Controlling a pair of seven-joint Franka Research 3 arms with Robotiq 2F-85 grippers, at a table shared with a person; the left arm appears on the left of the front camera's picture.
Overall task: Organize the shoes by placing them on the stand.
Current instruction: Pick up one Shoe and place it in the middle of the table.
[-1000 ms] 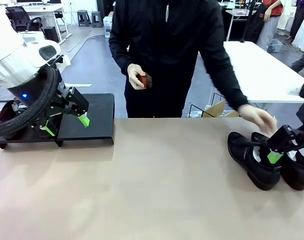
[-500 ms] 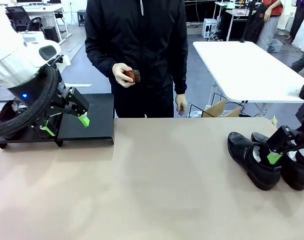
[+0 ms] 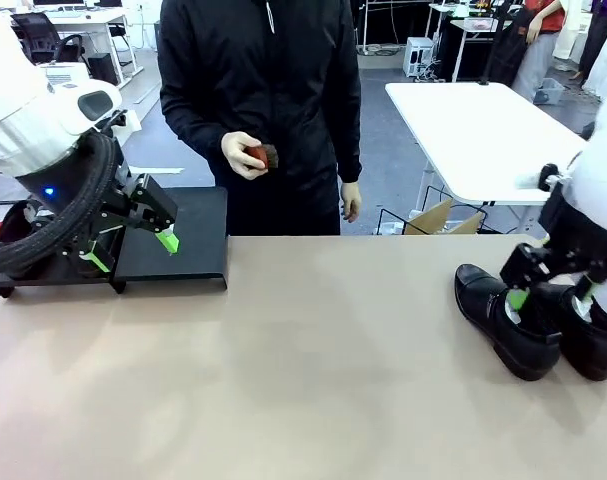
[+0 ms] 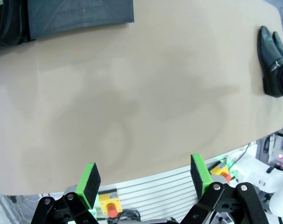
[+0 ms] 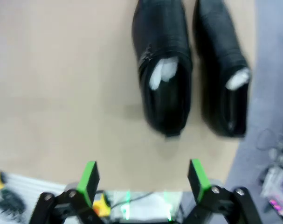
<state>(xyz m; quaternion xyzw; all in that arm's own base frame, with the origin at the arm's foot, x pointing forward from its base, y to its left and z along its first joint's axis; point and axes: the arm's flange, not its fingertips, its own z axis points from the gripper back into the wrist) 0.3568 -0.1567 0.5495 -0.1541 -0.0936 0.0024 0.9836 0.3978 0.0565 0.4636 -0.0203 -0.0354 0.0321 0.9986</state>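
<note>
Paired shoes (paper-stuffed), right end effector spread

**A:** What are the shoes made of?
**B:** Smooth black leather with a glossy shine. The stuffing inside looks like crumpled white paper.
**A:** And the surface under them?
**B:** Matt beige and smooth, faintly mottled. The stand is flat matt black.
**A:** The left end effector?
**B:** Black, hard-looking links with matt bright-green pads. The person's jacket is black cloth with a slight sheen.
</note>
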